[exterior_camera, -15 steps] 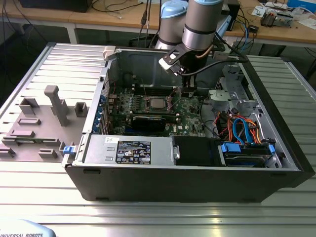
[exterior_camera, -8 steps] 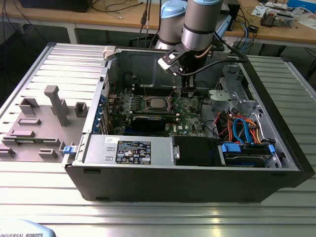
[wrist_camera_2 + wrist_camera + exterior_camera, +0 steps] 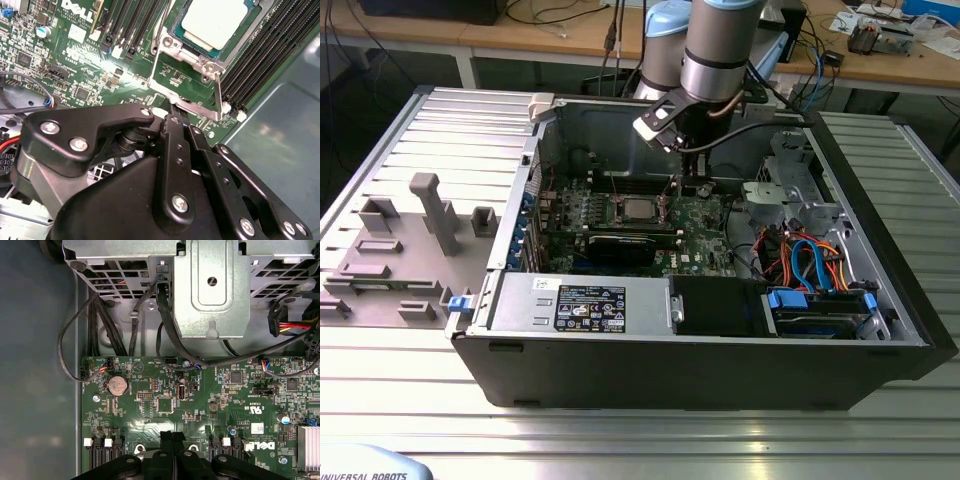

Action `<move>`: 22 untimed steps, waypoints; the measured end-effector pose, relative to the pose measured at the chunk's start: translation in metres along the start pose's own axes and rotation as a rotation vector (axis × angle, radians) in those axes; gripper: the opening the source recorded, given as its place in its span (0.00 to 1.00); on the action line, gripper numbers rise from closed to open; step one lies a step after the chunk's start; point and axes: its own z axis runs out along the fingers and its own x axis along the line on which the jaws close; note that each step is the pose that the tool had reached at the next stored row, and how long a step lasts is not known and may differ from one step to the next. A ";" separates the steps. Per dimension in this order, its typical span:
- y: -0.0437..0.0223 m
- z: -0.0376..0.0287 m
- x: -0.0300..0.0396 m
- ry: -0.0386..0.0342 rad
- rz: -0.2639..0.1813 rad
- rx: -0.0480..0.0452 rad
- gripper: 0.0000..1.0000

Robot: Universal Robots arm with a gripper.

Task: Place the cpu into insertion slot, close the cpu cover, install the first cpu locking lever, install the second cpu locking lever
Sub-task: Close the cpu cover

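Grey plastic jigs sit well off to the exterior view's left of the insertion slot, out of harm's way. The cpu is in the slot, and the cpu cover is still open, standing up beside it. Just to the slot's right in the exterior view, the pincer has its fingers clenched together, tips right at the edge of the raised silver cpu cover. Can't tell if anything's pinched. My worry is that the cover's edge is thin, so the tips could slip off and gouge the green motherboard. Further right, the orange and blue cables could snag the wrist.
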 end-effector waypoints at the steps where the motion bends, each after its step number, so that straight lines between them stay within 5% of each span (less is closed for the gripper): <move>1: -0.0004 0.0000 0.0000 0.0000 0.000 0.0000 0.11; 22: -0.0114 -0.0001 0.0000 0.0000 0.000 -0.0001 0.11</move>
